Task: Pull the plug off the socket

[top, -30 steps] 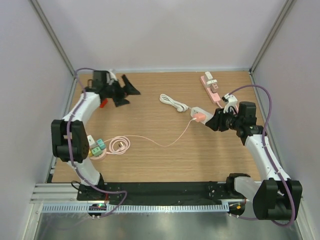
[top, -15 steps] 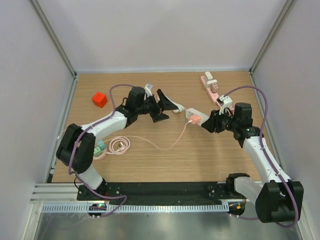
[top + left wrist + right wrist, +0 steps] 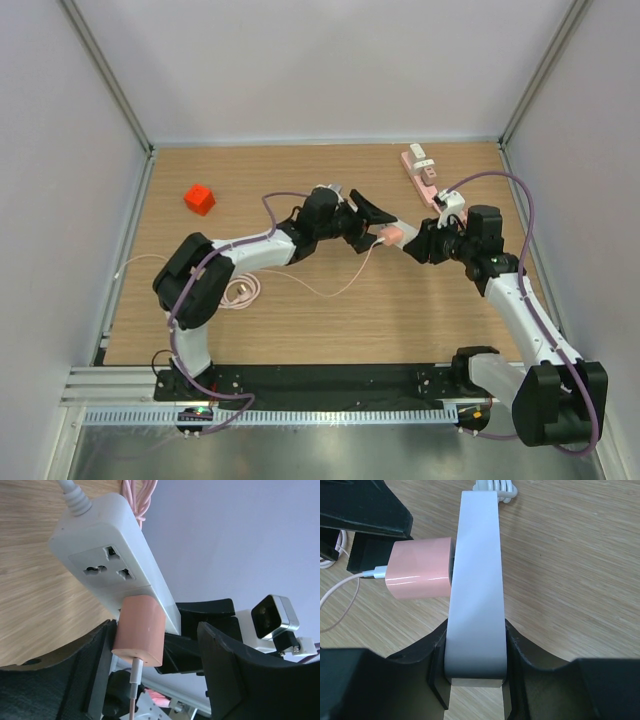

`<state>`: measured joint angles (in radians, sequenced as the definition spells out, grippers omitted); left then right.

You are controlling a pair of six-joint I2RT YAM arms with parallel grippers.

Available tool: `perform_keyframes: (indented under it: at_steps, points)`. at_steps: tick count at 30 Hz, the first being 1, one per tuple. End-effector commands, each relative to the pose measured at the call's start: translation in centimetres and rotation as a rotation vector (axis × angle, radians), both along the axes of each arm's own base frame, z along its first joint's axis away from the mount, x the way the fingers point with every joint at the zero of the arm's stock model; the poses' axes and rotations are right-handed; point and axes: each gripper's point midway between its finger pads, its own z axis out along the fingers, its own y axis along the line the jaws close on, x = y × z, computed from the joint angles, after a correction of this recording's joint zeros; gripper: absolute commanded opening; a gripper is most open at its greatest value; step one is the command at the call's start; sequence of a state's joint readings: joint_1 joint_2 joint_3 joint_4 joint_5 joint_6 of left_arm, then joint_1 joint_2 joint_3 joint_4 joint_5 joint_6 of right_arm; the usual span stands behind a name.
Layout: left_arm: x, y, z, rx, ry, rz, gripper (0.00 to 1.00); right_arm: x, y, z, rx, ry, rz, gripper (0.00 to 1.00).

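A pink plug (image 3: 394, 235) with a thin pink cable sits in a white power strip (image 3: 476, 580) lifted at mid table. My right gripper (image 3: 476, 677) is shut on the strip's near end; it also shows in the top view (image 3: 418, 243). My left gripper (image 3: 155, 662) is open, its jaws on either side of the pink plug (image 3: 140, 630). One finger (image 3: 97, 660) is at or against the plug's side; the other stands apart. The plug (image 3: 420, 575) is still seated in the strip (image 3: 115, 565).
A red cube (image 3: 199, 199) lies at the back left. A pink power strip with white plugs (image 3: 421, 172) lies at the back right. The pink cable runs to a coil (image 3: 240, 291) at the left front. The white strip's cord is mostly hidden behind my left gripper.
My left arm has swung from the back left, past the red cube, to the plug, its open jaws now around it. My right gripper has held the strip almost still.
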<state>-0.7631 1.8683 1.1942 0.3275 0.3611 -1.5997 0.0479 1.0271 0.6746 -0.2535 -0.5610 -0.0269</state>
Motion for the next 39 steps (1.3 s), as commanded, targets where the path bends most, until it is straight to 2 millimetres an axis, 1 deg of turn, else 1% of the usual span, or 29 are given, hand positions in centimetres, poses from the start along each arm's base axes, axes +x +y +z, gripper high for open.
perform_keyframes:
  at_steps: [1,2,8,9,11,12,13,15,16,18,19,22,24,25,26,27,30,31,32,35,36,37,38,39]
  points:
    - [1.4,-1.1,2.9,-0.09,-0.016,0.08,0.68,1.4,0.2,2.9,0.008,-0.13,-0.004,0.01]
    - [1.5,-1.1,2.6,-0.089,0.003,0.093,0.65,1.4,0.2,2.8,0.008,-0.13,-0.007,0.01]
    - [1.8,-1.2,2.0,-0.091,0.034,0.145,0.61,1.5,0.1,3.0,0.01,-0.139,-0.021,0.01]
    - [1.9,-1.4,2.2,-0.103,0.042,0.152,0.6,1.5,0.1,3.1,0.01,-0.143,-0.021,0.01]
    - [2.0,-1.7,2.7,-0.127,0.04,0.158,0.55,1.7,0.0,3.2,0.008,-0.152,-0.032,0.01]
    - [2.1,-2.0,2.9,-0.142,0.048,0.162,0.51,1.7,-0.1,3.1,0.007,-0.152,-0.034,0.01]
    - [2.3,-2.1,3.2,-0.158,0.043,0.171,0.41,1.7,-0.1,3.1,0.005,-0.154,-0.036,0.01]
    - [2.2,-2.8,3.2,-0.167,0.048,0.164,0.33,1.7,-0.1,3.2,0.004,-0.159,-0.037,0.01]
    - [2.3,-3.1,3.9,-0.185,0.048,0.159,0.23,1.7,0.0,3.3,0.004,-0.165,-0.037,0.01]
    - [2.1,-3.6,4.4,-0.207,0.046,0.14,0.12,1.7,-0.1,3.4,-0.002,-0.174,-0.038,0.01]
    - [2.1,-3.9,4.8,-0.223,0.045,0.135,0.01,1.7,-0.2,3.5,-0.005,-0.177,-0.043,0.01]
    - [2.0,-4.2,5.6,-0.253,0.039,0.116,0.0,1.9,-0.7,3.6,-0.033,-0.193,-0.072,0.01]
    - [1.8,-4.1,6.0,-0.267,0.043,0.102,0.0,2.7,-2.5,3.6,-0.095,-0.21,-0.16,0.01]
    - [1.5,-4.1,6.6,-0.291,0.048,0.094,0.0,3.0,-3.2,3.7,-0.117,-0.216,-0.202,0.01]
    - [1.4,-3.9,6.5,-0.297,0.058,0.092,0.0,3.3,-4.2,3.8,-0.143,-0.222,-0.252,0.01]
    - [1.0,-3.8,6.9,-0.312,0.065,0.081,0.0,3.7,-5.5,3.8,-0.18,-0.227,-0.326,0.01]
    - [0.3,-3.1,7.8,-0.349,0.086,0.081,0.0,4.1,-7.9,4.4,-0.228,-0.246,-0.459,0.01]
    - [0.3,-2.8,7.9,-0.351,0.088,0.086,0.0,4.1,-8.2,4.5,-0.23,-0.248,-0.477,0.01]
    - [0.0,-2.4,8.3,-0.355,0.092,0.086,0.0,4.1,-8.2,4.5,-0.23,-0.248,-0.478,0.01]
    - [-0.3,-1.8,8.6,-0.347,0.101,0.089,0.0,4.1,-8.1,4.5,-0.235,-0.25,-0.473,0.01]
    - [-0.3,-1.5,9.1,-0.351,0.089,0.083,0.0,4.1,-8.0,4.3,-0.231,-0.246,-0.463,0.01]
    - [-0.7,-1.5,9.6,-0.365,0.078,0.052,0.0,4.1,-7.3,4.3,-0.212,-0.243,-0.429,0.01]
    - [-0.2,-1.2,10.1,-0.387,0.054,0.046,0.0,4.0,-6.8,4.3,-0.2,-0.243,-0.404,0.01]
    - [0.0,-1.3,11.0,-0.431,0.026,0.016,0.0,3.9,-6.3,4.3,-0.189,-0.241,-0.378,0.01]
